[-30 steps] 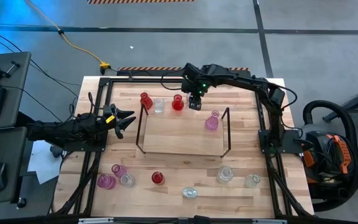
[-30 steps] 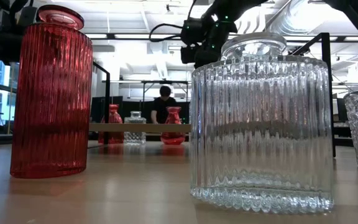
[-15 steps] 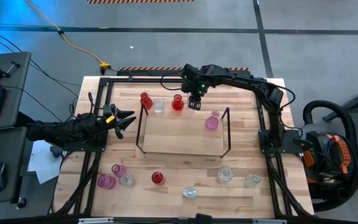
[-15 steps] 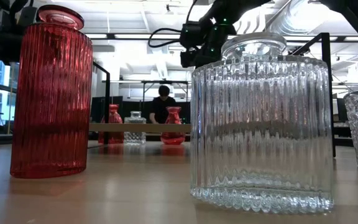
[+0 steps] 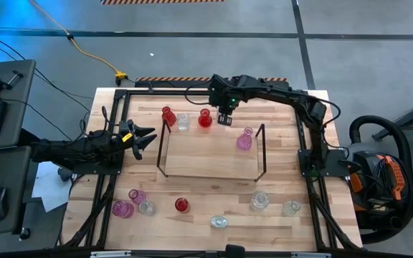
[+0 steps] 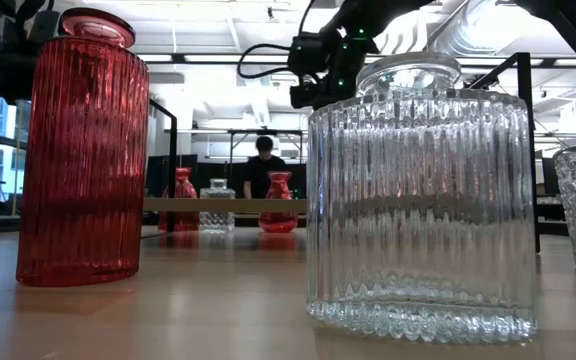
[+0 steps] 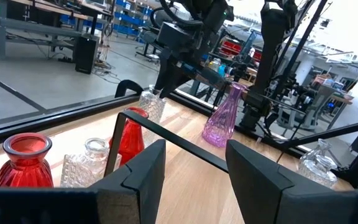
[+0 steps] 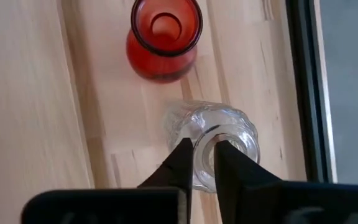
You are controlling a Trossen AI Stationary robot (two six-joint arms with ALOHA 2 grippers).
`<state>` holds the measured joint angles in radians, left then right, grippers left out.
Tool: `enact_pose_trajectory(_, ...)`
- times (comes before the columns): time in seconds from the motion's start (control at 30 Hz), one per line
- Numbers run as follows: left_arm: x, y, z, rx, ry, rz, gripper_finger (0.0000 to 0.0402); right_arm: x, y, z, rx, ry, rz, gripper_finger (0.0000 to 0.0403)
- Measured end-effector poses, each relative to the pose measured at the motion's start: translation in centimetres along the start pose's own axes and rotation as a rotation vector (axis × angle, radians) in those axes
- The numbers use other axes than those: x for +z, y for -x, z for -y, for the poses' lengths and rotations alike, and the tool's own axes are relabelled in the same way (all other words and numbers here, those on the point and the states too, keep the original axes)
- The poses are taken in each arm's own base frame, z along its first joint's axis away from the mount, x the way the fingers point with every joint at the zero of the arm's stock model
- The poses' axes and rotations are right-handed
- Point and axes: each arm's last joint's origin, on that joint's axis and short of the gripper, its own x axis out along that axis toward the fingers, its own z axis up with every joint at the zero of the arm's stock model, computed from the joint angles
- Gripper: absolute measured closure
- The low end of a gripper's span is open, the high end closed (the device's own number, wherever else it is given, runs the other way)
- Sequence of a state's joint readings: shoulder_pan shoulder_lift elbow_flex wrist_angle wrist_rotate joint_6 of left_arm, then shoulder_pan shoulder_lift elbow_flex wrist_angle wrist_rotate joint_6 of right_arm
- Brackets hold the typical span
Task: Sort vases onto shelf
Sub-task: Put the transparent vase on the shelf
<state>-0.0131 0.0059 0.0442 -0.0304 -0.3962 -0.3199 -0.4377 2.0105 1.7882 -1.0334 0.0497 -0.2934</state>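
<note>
Right gripper point(image 8: 197, 155) clenched on rim of clear vase point(image 8: 229, 134), table's 12 o'clock edge beside red vase point(image 8: 163, 37). Lift straight, avoid neighbour. Left gripper point(image 5: 143, 137) released, 9 o'clock of shelf point(image 5: 210, 172).

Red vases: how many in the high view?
3. Two stand along the shelf's far edge: one at its left end, one beside the right claw. The third stands on the table in front of the shelf. The claw may hide more.
</note>
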Motion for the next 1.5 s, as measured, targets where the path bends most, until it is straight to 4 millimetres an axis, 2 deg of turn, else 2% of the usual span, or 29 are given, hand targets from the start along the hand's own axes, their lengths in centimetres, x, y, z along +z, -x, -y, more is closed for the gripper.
enact_pose_trajectory(0.1, 0.0, 0.0, 0.0, 0.000, 0.000, 0.000, 0.0243, 0.0, 0.0, -0.3, -0.017, 0.009, -0.010, 0.0377)
enact_pose_trajectory(0.23, 0.0, 0.0, 0.0, 0.000, 0.000, 0.000, 0.0243, -0.1, 0.2, -0.5, -0.020, 0.020, -0.025, 0.0394)
enact_pose_trajectory(0.4, 0.0, 0.0, 0.0, 0.000, 0.000, 0.000, 0.0243, -0.1, 1.0, -0.9, -0.026, 0.029, -0.067, 0.0394)
enact_pose_trajectory(0.87, 0.0, 0.0, 0.0, 0.000, 0.000, 0.000, 0.0243, 1.5, 6.0, -2.5, -0.041, 0.047, -0.023, 0.0396)
enact_pose_trajectory(1.03, 0.0, 0.0, 0.0, 0.000, 0.000, 0.000, 0.0243, 1.8, 7.5, -4.2, -0.023, 0.043, -0.013, 0.0396)
enact_pose_trajectory(1.3, 0.0, 0.0, 0.0, 0.000, 0.000, 0.000, 0.0243, 1.6, 8.1, -8.1, 0.022, 0.067, -0.075, 0.0396)
enact_pose_trajectory(1.5, 0.0, 0.0, 0.0, 0.000, 0.000, 0.000, 0.0243, 1.5, 8.5, -10.3, 0.036, 0.083, -0.090, 0.0396)
